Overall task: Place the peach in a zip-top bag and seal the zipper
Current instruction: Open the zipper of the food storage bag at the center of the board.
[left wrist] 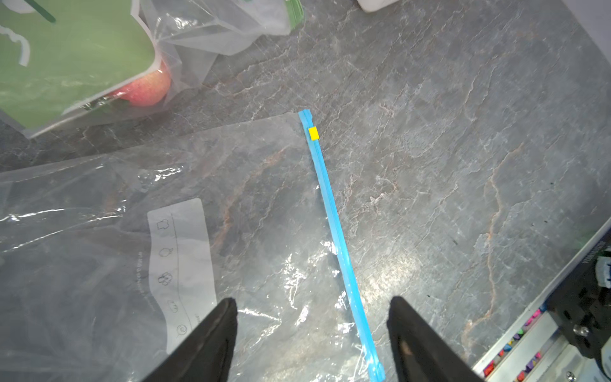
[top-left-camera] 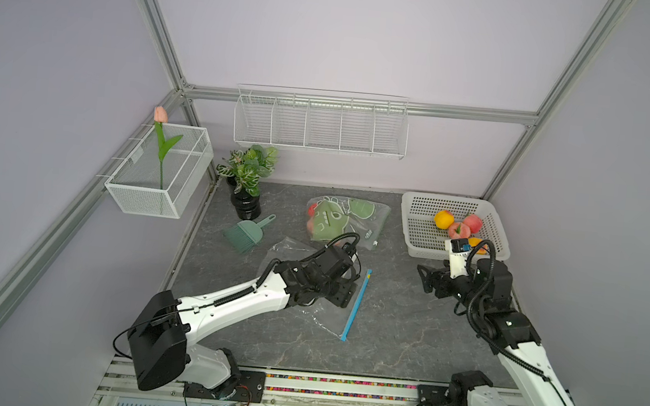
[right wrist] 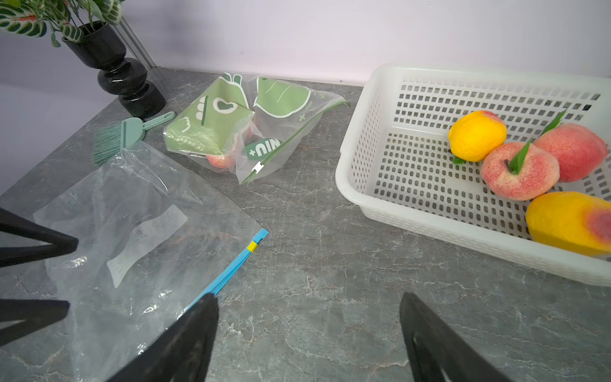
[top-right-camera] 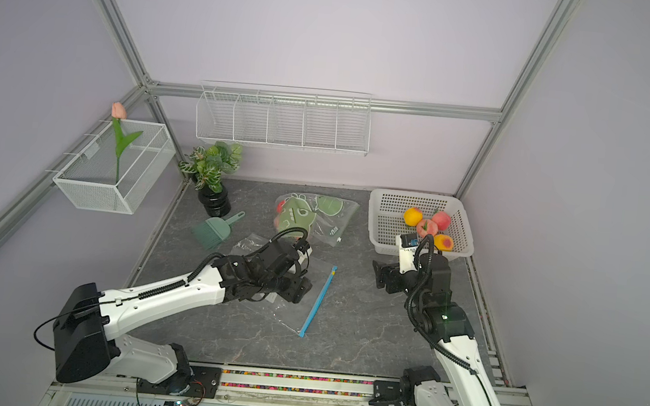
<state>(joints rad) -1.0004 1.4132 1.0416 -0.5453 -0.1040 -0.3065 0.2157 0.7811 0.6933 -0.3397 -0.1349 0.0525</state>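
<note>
A clear zip-top bag (top-left-camera: 322,317) (left wrist: 258,198) lies flat mid-table, its blue zipper (top-left-camera: 357,302) (left wrist: 334,211) carrying a yellow slider (left wrist: 313,133) at the far end. My left gripper (top-left-camera: 343,295) (left wrist: 312,301) hovers open well over the bag, with the zipper strip lying lower than its fingers. Two pink peaches (top-left-camera: 473,222) (right wrist: 520,172) and two yellow ones (right wrist: 477,135) sit in a white basket (top-left-camera: 411,220) (right wrist: 380,132) at the back right. My right gripper (top-left-camera: 424,278) (right wrist: 308,296) stands open and empty over bare table between bag and basket.
A green-printed zip bag (top-left-camera: 338,217) (right wrist: 231,129) with a peach (left wrist: 148,87) inside lies behind the clear bag. A potted plant (top-left-camera: 245,200) and green brush (top-left-camera: 245,235) stand back left. A wire basket (top-left-camera: 159,172) and wire shelf (top-left-camera: 320,126) hang on the walls.
</note>
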